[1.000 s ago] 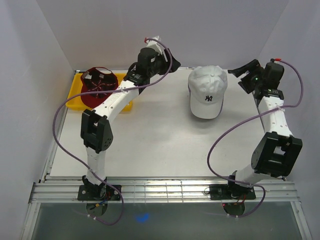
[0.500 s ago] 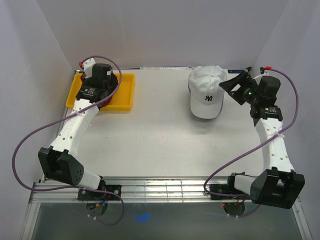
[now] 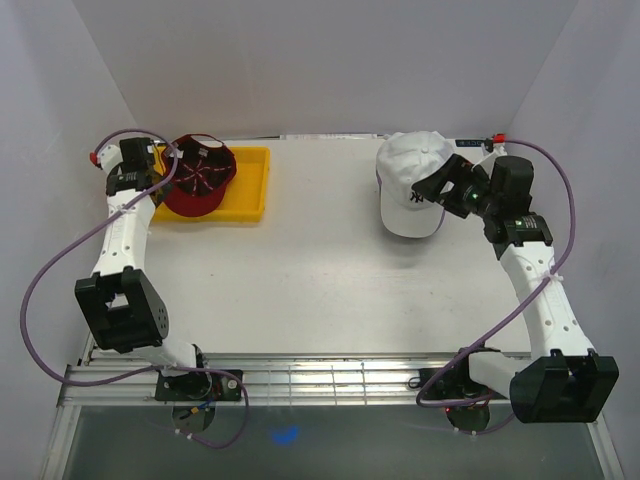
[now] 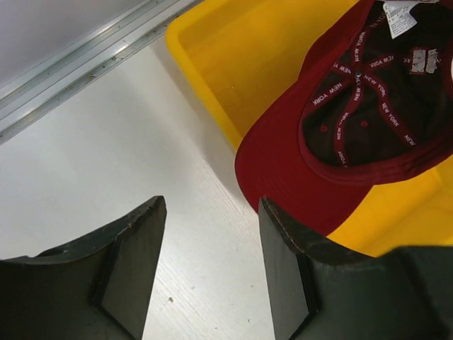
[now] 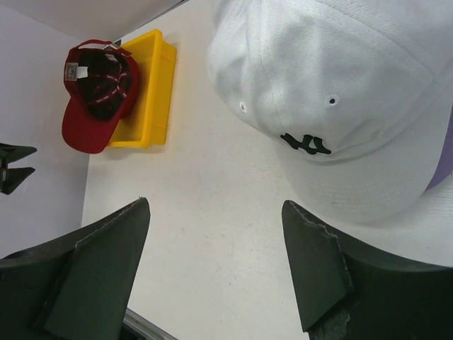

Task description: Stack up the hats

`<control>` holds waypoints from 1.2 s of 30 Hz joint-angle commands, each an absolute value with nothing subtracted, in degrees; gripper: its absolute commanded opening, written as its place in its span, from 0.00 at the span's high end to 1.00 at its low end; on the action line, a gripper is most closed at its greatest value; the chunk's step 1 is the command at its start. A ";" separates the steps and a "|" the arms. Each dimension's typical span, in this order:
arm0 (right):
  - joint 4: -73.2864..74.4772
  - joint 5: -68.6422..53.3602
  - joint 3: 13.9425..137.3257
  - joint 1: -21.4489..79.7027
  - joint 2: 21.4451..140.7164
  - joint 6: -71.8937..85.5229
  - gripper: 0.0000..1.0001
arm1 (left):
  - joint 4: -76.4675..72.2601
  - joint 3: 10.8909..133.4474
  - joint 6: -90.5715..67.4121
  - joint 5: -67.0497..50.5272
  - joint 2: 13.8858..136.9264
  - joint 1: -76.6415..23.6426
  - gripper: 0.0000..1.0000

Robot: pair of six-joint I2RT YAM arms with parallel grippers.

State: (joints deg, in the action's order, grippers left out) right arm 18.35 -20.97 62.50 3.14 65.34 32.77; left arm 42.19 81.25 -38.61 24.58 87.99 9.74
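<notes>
Both my arms closing on the caps, fingers spread and empty.
Since half a second ago my left gripper (image 3: 163, 168) has swung off the yellow tray (image 3: 252, 188) to its left side, uncovering the dark red cap (image 3: 198, 178); my right gripper (image 3: 437, 186) has moved in to the brim side of the white cap (image 3: 408, 162). Both pairs of fingers stand apart, grasping nothing. The tray holds the dark red cap upside down, lining up, its brim overhanging the tray's edge just ahead of my left fingers (image 4: 134, 248). The white cap sits crown up on the white table (image 3: 300, 280), with an edge of a lavender cap (image 5: 440, 180) showing beneath it. Plain white walls (image 3: 330, 60) enclose the table.
</notes>
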 commanded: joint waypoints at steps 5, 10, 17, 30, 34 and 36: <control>21.53 -21.71 66.53 3.87 62.14 28.92 0.20 | 26.05 77.97 -33.14 7.66 90.17 15.11 0.31; 22.85 -21.62 66.97 3.87 61.88 27.95 0.20 | 23.47 78.83 -31.38 3.78 93.77 15.29 0.29; 22.59 -21.62 66.45 3.87 61.61 27.77 0.20 | 22.41 81.04 -28.74 0.52 100.19 15.21 0.30; 22.50 -21.45 66.18 3.78 61.61 27.42 0.19 | 19.87 77.70 -28.83 0.35 99.84 15.29 0.32; 22.41 -21.62 65.74 3.78 61.52 27.42 0.20 | 21.00 78.75 -28.65 0.18 101.42 15.38 0.34; 22.41 -21.71 66.18 3.78 61.44 27.51 0.20 | 20.66 78.40 -28.74 0.09 101.51 15.29 0.35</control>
State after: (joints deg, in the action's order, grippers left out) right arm 23.09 -21.15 64.90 3.55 62.94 28.27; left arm 21.76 78.41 -29.12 0.86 102.74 15.22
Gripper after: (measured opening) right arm 0.808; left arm 0.655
